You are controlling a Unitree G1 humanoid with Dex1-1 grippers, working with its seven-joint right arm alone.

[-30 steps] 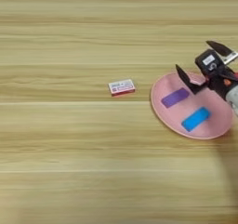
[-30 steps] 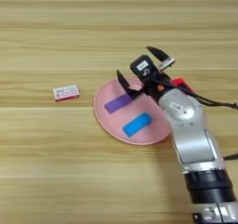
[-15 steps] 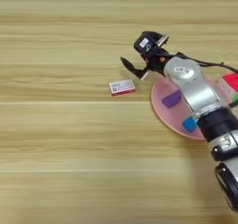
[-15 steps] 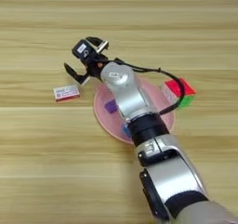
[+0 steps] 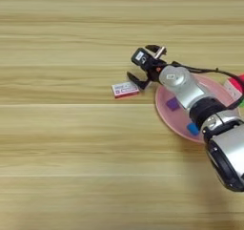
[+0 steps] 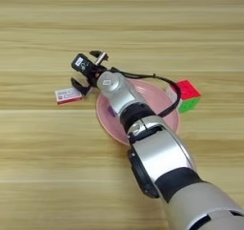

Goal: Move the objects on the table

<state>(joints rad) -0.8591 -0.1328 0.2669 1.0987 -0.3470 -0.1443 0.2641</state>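
Note:
A small white-and-red box (image 5: 125, 89) lies flat on the table (image 5: 62, 143), just left of a round pink plate (image 6: 159, 96). My right gripper (image 6: 86, 68) hangs open right beside the box's right end, and its lower finger (image 5: 135, 79) almost touches the box. The silver forearm reaches across the plate and hides much of it. A purple bar (image 5: 172, 103) and a bit of a blue bar (image 5: 193, 128) show on the plate beside the arm. A puzzle cube (image 6: 187, 94) with a red top and a green side stands at the plate's right rim.
A black cable (image 6: 143, 76) loops from the gripper over the plate's far side. Bare wooden planks stretch to the left, far side and front of the table.
The arm has swung left from the plate's right side across the plate to the box. Its open gripper has dropped a little closer to the box. The box, plate and cube stay put.

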